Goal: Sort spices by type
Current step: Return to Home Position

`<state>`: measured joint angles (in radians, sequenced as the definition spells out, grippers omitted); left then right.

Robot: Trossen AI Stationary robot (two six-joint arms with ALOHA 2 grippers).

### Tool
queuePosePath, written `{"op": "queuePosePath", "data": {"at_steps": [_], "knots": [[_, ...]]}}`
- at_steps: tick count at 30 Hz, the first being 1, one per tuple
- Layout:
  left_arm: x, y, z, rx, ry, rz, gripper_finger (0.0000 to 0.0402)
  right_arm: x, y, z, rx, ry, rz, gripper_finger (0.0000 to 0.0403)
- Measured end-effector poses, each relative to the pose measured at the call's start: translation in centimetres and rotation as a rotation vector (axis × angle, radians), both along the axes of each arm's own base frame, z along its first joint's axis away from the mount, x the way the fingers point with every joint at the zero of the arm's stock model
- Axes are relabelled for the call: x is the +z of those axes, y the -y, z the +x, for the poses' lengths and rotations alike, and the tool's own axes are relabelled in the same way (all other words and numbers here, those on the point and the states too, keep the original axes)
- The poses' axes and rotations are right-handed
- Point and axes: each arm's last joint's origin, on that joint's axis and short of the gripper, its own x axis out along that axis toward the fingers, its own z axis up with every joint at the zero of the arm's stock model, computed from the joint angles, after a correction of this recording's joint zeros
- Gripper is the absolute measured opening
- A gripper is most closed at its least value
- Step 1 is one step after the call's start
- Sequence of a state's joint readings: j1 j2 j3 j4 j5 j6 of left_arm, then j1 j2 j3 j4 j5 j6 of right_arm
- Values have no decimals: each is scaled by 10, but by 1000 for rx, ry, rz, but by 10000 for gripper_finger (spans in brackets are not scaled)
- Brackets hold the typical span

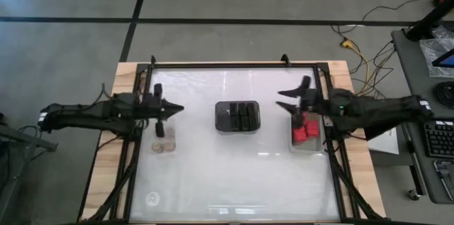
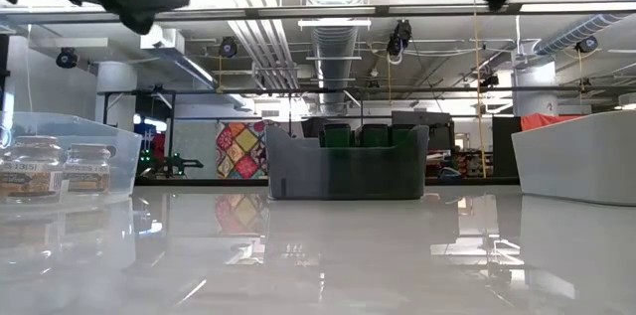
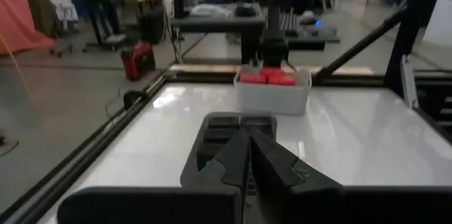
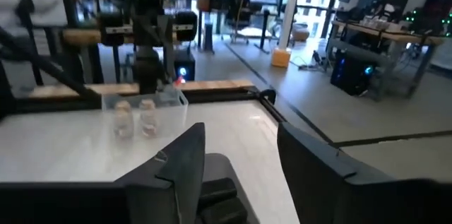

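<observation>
The spices sit in three trays. Dark blocks [image 1: 240, 115] fill most of the dark tray [image 1: 220, 117] at mid-table. Red blocks [image 1: 305, 133] lie in a light grey tray [image 3: 272, 98] at the right. Tan-topped jars [image 1: 164, 144] stand in a clear tray [image 2: 119, 151] at the left. My left gripper [image 1: 179, 108] is shut and empty, raised above the table just far of the jars and pointing level toward the dark tray. My right gripper [image 1: 282, 99] is open and empty, raised just far of the red blocks and pointing level toward the table's left.
A black frame rail [image 1: 234, 64] runs round the white table top, with a wooden border [image 1: 106, 147] outside it. The near half of the table top [image 1: 234, 182] is bare. Cables and a side desk [image 1: 425, 62] lie beyond the table's right edge.
</observation>
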<state>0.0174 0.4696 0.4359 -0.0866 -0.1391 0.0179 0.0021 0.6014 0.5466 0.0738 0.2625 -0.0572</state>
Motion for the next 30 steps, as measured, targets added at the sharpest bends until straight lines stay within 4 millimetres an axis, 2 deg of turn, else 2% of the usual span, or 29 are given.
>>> {"op": "queuePosePath", "data": {"at_steps": [2,5,10,16,24,30], "knots": [[-4,1,-7,-20,25,-2,1,-7,0,-18,-1,40,37,161],[-11,2,-14,-73,89,-23,1,-13,0,-54,9,199,76,153],[-27,3,-23,-84,199,-26,1,-41,0,-73,25,331,88,130],[-43,4,-31,-105,250,-84,1,-71,-3,-77,121,373,141,80],[-48,4,-43,-96,269,-100,1,-104,-1,-65,99,290,125,14],[-62,3,-37,-75,288,-133,1,-104,-2,-65,105,290,132,10]]}}
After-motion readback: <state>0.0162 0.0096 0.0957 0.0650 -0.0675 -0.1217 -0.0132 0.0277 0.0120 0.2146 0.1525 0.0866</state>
